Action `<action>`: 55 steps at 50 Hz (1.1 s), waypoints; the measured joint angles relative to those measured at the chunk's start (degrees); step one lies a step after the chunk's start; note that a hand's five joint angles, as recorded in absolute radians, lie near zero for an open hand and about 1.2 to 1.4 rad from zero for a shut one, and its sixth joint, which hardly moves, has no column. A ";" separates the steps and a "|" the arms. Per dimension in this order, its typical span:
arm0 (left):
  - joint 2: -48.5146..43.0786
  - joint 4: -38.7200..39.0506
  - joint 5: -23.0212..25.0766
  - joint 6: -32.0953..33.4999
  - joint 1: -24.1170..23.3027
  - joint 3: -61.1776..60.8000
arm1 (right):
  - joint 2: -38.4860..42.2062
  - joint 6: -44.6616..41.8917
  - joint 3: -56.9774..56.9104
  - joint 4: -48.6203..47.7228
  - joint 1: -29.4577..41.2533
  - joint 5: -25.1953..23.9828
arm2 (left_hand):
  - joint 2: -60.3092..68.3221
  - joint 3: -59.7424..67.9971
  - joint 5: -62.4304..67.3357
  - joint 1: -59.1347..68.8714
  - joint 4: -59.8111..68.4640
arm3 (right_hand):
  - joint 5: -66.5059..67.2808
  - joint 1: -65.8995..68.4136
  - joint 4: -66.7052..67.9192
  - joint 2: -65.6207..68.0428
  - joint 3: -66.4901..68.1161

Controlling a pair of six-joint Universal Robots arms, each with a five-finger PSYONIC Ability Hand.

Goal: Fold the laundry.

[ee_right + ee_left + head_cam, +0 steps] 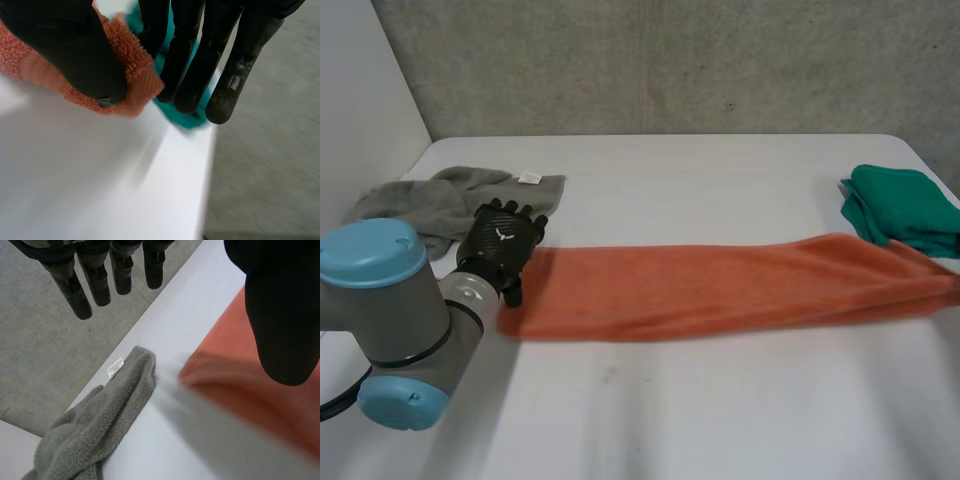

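Seeing one long orange terry towel (720, 285) across mid-table: my right hand (65, 45) is pinching its three-o'clock corner, my left hand (505, 245) is spreading straight fingers at nine. One crumpled grey towel (430, 205) is lying at ten, one folded green cloth (900, 205) at two.

Head cam sits behind and between the arms, angled down over the tabletop (720, 420) toward the concrete wall. That's my widest shot. Left wrist cam looks along the left hand (280, 305), close in, across the tabletop edge to the wall. It shares the grey towel (95, 430) and one end of the orange towel (250, 395) with head. Right wrist cam is closest, looking past the right hand (65, 45). It shares the orange towel's other end and the green cloth (187, 119) with head.
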 measured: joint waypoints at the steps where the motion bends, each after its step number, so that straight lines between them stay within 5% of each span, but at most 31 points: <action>1: 0.06 0.00 0.00 0.00 0.00 -0.04 | -0.22 -0.04 -0.10 0.00 -0.49 -0.01 | 0.00 0.00 0.00 0.00 0.00 | 0.00 0.00 0.00 0.00 0.00; 9: 0.75 -0.07 -0.07 0.00 0.09 -0.52 | -1.83 -0.70 -4.13 0.35 -5.75 -0.45 | 0.00 0.00 0.00 0.00 0.00 | 0.49 0.57 0.00 0.00 0.00; 14: 1.42 -0.14 -0.11 0.00 0.18 -0.66 | -2.57 -0.51 -6.19 0.19 -1.09 -1.52 | 0.00 0.00 0.00 0.00 0.00 | 0.87 0.59 0.03 0.00 0.00; 25: 5.48 -0.29 -0.19 -0.04 1.99 -1.90 | -3.07 0.74 -12.55 -0.12 30.28 -4.00 | 0.00 0.00 0.00 0.00 0.00 | 1.03 0.64 0.03 0.00 0.00; 34: 6.68 -0.26 -0.17 -0.09 2.63 -2.96 | 11.25 0.45 -22.59 0.06 54.62 -6.40 | 0.00 0.00 0.00 0.00 0.00 | 1.03 0.64 0.03 0.00 0.00; 38: 6.39 -0.20 -0.17 -0.09 2.24 -2.98 | 16.82 0.57 -26.01 0.25 59.06 -6.78 | 0.00 0.00 0.00 0.00 0.00 | 1.03 0.64 0.04 0.00 0.00; 42: 6.09 -0.13 -0.22 -0.12 1.86 -2.68 | 20.32 0.96 -28.12 0.31 61.25 -6.59 | 0.00 0.00 0.00 0.00 0.00 | -6.46 -6.93 -7.79 -8.96 -8.94; 43: 5.98 -0.09 -0.23 -0.22 1.57 -2.40 | 20.90 1.52 -28.56 0.36 61.60 -6.10 | 0.00 0.00 0.00 0.00 0.00 | -20.78 -21.42 -22.55 -24.20 -22.69; 45: 5.95 -0.07 -0.24 -0.33 1.34 -2.19 | 20.96 2.07 -28.64 0.40 61.64 -5.65 | 0.00 0.00 0.00 0.00 0.00 | -26.27 -26.83 -28.10 -29.84 -28.23; 47: 5.86 -0.04 -0.28 -0.94 0.49 -1.44 | 20.03 4.83 -28.38 0.54 61.16 -3.65 | 0.00 0.00 0.00 0.00 0.00 | -48.47 -42.43 -51.07 -50.72 -50.80; 55: 4.89 -0.07 -0.25 -6.83 -5.16 2.27 | 8.69 18.56 -20.40 2.29 50.19 4.45 | 0.00 0.00 0.00 0.00 0.00 | -52.14 -43.80 -54.94 -54.85 -55.38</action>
